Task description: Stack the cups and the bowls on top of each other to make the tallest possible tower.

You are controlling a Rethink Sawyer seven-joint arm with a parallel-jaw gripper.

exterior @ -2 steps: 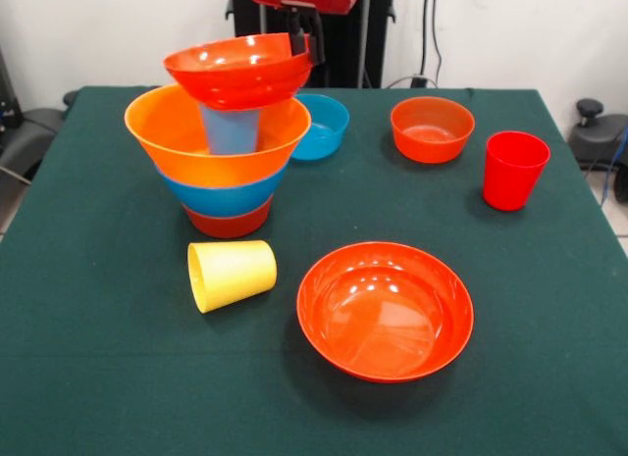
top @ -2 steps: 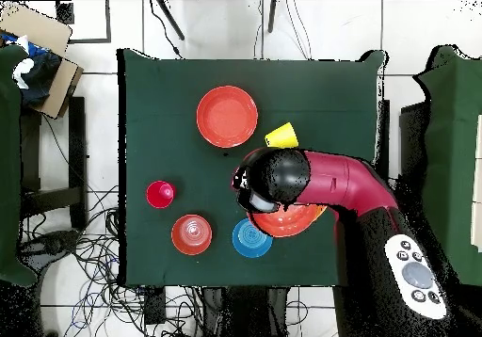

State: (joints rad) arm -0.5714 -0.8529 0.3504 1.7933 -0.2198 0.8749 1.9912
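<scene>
Place: a robotics lab or test room.
Bench (exterior @ -2 steps: 88,378): covered in dark green cloth, standing on a pale tiled floor (top @ -2 steps: 104,60).
Cables (top @ -2 steps: 80,248): loose tangle on the floor at 9 o'clock in the overhead view.
Cardboard box (top @ -2 steps: 42,32): at 10 o'clock.
Wall (exterior @ -2 steps: 510,34): plain white, at 12 o'clock in the front view.

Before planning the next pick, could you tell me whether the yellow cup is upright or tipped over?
Tipped over: the yellow cup lies on its side, its mouth facing sideways.

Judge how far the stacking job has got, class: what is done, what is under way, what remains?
Done: the tower has a red-orange bowl, a blue bowl, the huge orange bowl and an upright light blue cup.

In hand: the gripper is at the rim of a shallow red-orange bowl topping it.

Left: yellow cup, red cup, small blue bowl, two red-orange bowls.
</scene>
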